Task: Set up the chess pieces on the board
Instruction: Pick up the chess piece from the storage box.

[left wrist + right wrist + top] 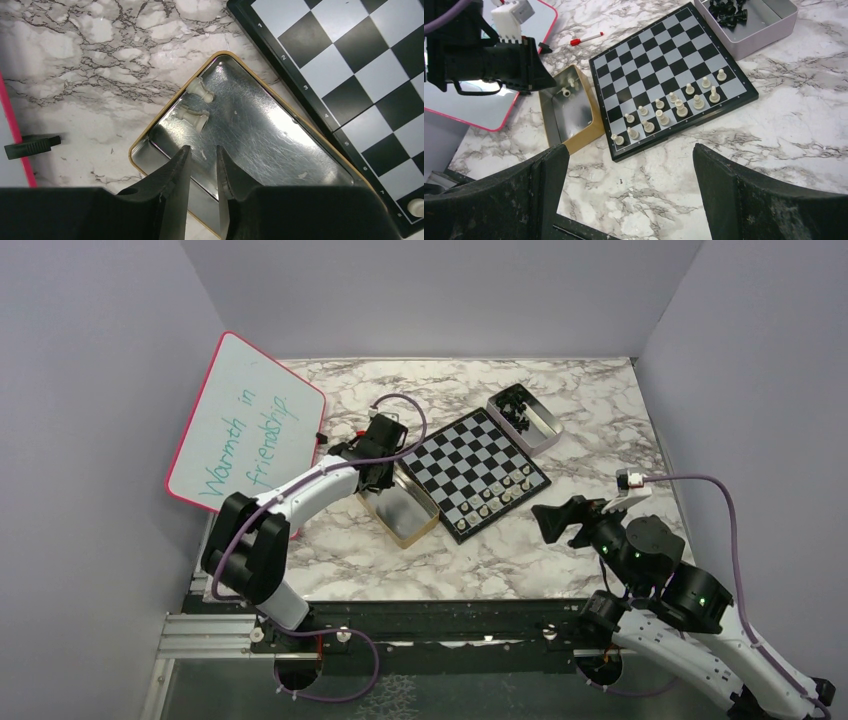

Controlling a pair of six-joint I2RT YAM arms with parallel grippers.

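Pale chess pieces (pixel 201 91) in tin (pixel 270 145)

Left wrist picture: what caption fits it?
Left fingers above a gold-rimmed tin holding two pale chess pieces, beside the chessboard.

Robotics lab test cell. Plain pale partition walls (pixel 90 390) box in marble-pattern tabletop (pixel 600 410) on three sides. Left arm (pixel 310 485) and right arm (pixel 690 655), white-and-black, bolted to aluminium rail (pixel 200 635) at near edge, purple cables (pixel 700 477) looping free. Green status lights (pixel 700 598) glow on right arm's joints. Pink-framed whiteboard (pixel 245 425) propped by left wall, handwritten "Warmth in friendship".
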